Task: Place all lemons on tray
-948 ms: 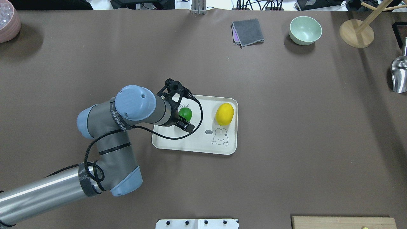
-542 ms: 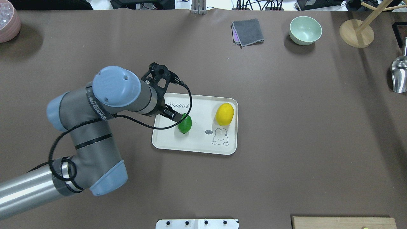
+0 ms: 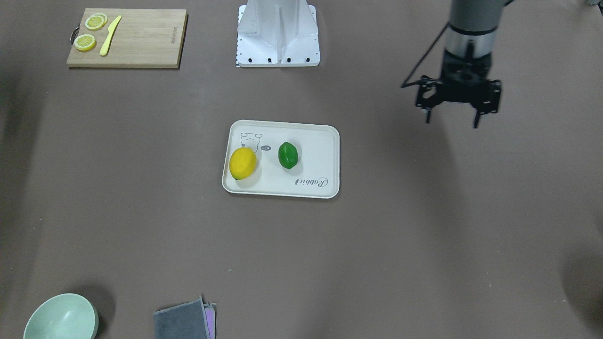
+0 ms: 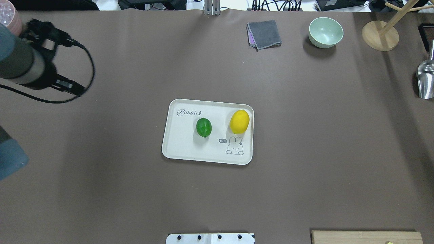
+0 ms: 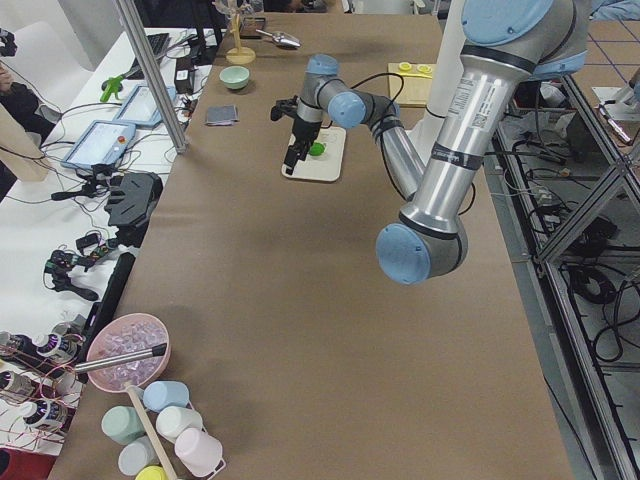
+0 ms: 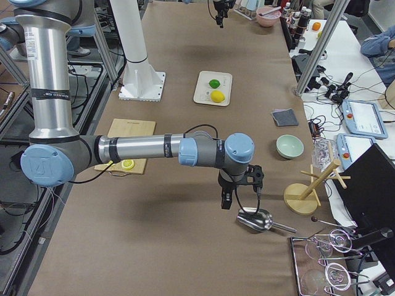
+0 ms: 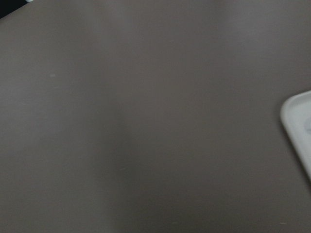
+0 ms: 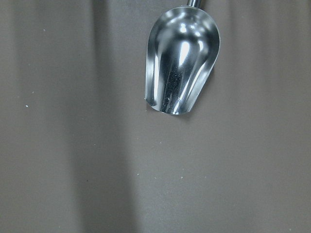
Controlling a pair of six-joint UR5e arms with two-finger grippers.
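The cream tray [image 4: 179, 145] lies mid-table, also in the front view [image 3: 320, 141] and the right side view [image 6: 202, 94]; its corner shows in the left wrist view [image 7: 299, 131]. The green lemon [image 4: 203, 127] [image 3: 288, 155] lies on the tray near its middle. The yellow lemon [image 4: 239, 121] [image 3: 242, 163] lies on the tray beside the rabbit drawing. My left gripper [image 3: 452, 120] [image 4: 75, 89] is open and empty, raised far off the tray on my left. My right gripper [image 6: 225, 198] hangs over a metal scoop [image 8: 181, 63]; it is open.
A wooden cutting board [image 3: 141, 42] with lemon slices and a yellow knife sits near the robot base [image 3: 278, 35]. A green bowl [image 4: 325, 32], grey cloth [image 4: 264, 34], wooden stand [image 4: 379, 35] and the scoop [image 4: 425, 79] are far right. A pink bowl [image 4: 8, 20] is far left.
My left gripper rose from the green lemon on the tray and swung far to the left and away. The green lemon settled slightly rightward. The yellow lemon has not moved.
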